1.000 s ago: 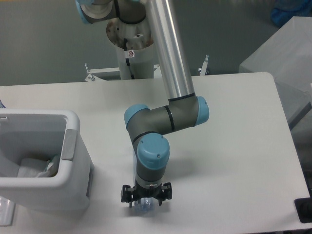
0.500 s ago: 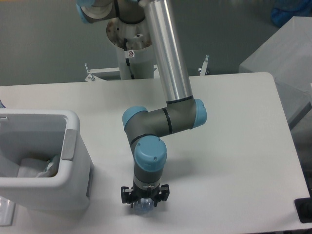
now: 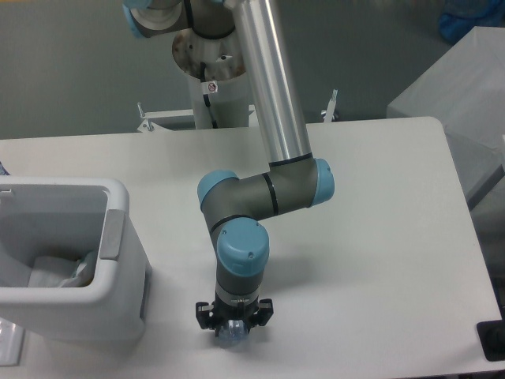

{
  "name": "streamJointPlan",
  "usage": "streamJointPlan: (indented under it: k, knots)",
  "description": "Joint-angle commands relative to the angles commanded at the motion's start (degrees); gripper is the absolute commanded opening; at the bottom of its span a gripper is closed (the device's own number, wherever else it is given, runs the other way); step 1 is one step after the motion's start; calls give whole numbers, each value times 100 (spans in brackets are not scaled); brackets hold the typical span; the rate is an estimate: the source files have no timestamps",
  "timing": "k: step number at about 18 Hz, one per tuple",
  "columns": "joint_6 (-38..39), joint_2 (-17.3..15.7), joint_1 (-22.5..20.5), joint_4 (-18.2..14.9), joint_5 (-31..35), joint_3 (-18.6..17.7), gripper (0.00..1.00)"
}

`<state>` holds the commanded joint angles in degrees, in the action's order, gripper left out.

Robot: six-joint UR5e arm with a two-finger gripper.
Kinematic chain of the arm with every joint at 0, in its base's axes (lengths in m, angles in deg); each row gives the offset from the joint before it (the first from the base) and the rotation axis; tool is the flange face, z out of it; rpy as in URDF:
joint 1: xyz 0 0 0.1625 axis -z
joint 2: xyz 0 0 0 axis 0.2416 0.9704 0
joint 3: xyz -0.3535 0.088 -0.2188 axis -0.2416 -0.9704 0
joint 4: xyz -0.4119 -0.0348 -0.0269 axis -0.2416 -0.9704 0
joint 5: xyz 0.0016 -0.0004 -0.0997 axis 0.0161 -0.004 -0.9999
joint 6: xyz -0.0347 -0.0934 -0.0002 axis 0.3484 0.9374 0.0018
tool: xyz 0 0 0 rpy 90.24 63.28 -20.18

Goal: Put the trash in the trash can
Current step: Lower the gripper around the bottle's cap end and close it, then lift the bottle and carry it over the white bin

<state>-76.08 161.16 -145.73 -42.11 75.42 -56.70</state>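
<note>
My gripper (image 3: 233,330) points straight down near the table's front edge, low over the slim clear bottle (image 3: 231,338). Only a bluish-clear part of the bottle shows under the wrist, between the black fingers. The wrist hides the fingertips, so their grip on the bottle is not visible. The white trash can (image 3: 118,197) stands at the left, about a hand's width from the gripper. Inside it lies a crumpled clear-white wrapper (image 3: 57,272).
A grey box (image 3: 461,99) stands beyond the table's right edge. A black object (image 3: 492,339) sits at the front right corner. Something clear (image 3: 8,343) lies by the trash can's front left. The arm's base post (image 3: 207,87) rises behind the table.
The wrist shifted slightly left and lower onto the bottle over the last second; in the last half second it has hardly moved.
</note>
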Motion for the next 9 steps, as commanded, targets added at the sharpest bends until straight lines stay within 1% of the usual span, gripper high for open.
streamJointPlan:
  k: [1, 3, 5, 6, 8, 9]
  knots:
    - [0, -61, -26, -9, 0, 26, 61]
    - [0, -333, -140, 0, -35, 158, 61]
    - [70, -623, -324, 44, -61, 473, 61]
    - [79, -694, -395, 87, -131, 675, 61]
    - [88, -730, -483, 202, -447, 1010, 61]
    - [97, -738, -527, 350, -561, 1124, 61]
